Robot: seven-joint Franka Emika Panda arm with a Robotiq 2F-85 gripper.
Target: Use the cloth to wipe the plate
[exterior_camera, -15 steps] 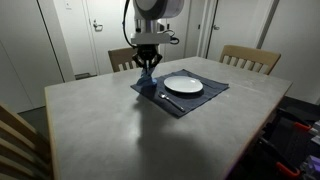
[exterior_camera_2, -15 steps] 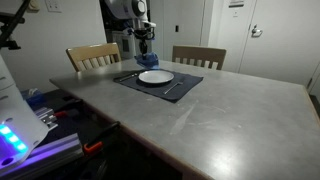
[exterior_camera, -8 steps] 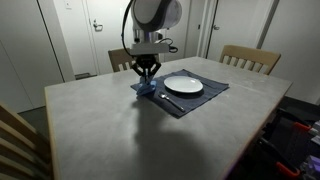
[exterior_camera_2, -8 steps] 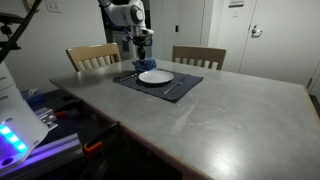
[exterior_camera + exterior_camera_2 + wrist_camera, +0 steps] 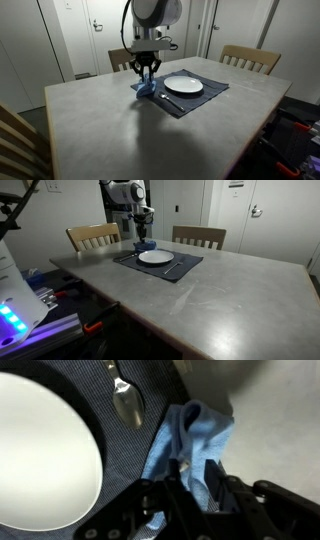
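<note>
A white plate (image 5: pixel 184 85) (image 5: pixel 155 256) sits on a dark placemat (image 5: pixel 203 101) (image 5: pixel 186 265); its rim fills the left of the wrist view (image 5: pixel 40 450). A crumpled blue cloth (image 5: pixel 147 90) (image 5: pixel 138 247) (image 5: pixel 190 425) lies at the mat's corner, partly on the table. My gripper (image 5: pixel 147 77) (image 5: pixel 139 240) (image 5: pixel 198 475) stands straight over the cloth, beside the plate. Its fingers are opening with a fold of cloth between them.
A spoon (image 5: pixel 128 402) lies on the mat between plate and cloth. More cutlery (image 5: pixel 170 100) (image 5: pixel 172 270) lies on the plate's other side. Two wooden chairs (image 5: pixel 250 58) (image 5: pixel 95 235) stand at the table's far edge. The grey tabletop (image 5: pixel 110 125) stretches wide.
The arm's upper part has shifted slightly and the gripper has settled a little lower onto the cloth. Plate and placemat have not moved.
</note>
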